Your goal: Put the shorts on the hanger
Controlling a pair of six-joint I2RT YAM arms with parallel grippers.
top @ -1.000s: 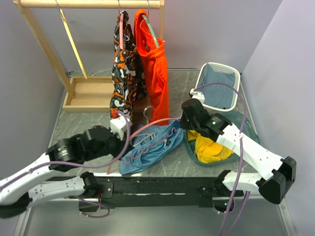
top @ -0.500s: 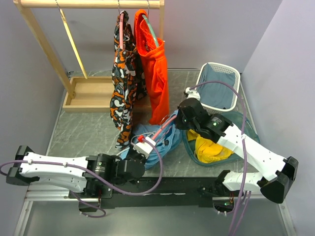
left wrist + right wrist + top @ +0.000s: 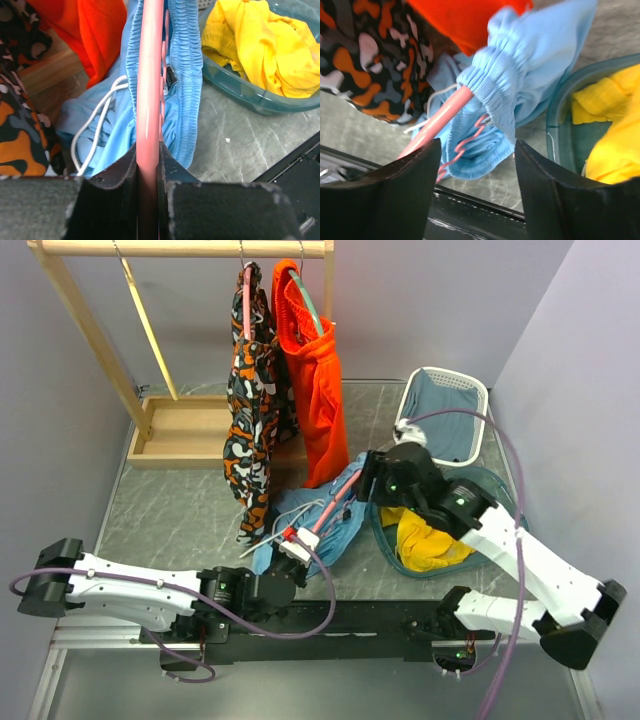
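Observation:
The pink hanger [image 3: 336,502] slants up from my left gripper [image 3: 300,537], which is shut on its arm [image 3: 150,75]. The sky-blue shorts [image 3: 342,530] are draped over it, their elastic waistband [image 3: 186,85] bunched round the pink arm. A white drawstring trails to the left. In the right wrist view the waistband [image 3: 520,60] caps the hanger's upper end [image 3: 442,117], and the wavy lower bar shows below it. My right gripper [image 3: 476,147] stands open close behind that end. Its fingers [image 3: 415,175] sit wide apart with nothing clamped between them.
A teal tub [image 3: 385,540] holding yellow cloth sits just right of the shorts. A white basket [image 3: 478,400] with grey-blue cloth is behind it. On the wooden rack [image 3: 180,248] hang a patterned garment [image 3: 255,400] and orange shorts [image 3: 318,390], close behind the hanger.
My right gripper has opened and let go of the shorts' waistband. The left arm swung in low from the left, and the hanger now slants up with the shorts on it.

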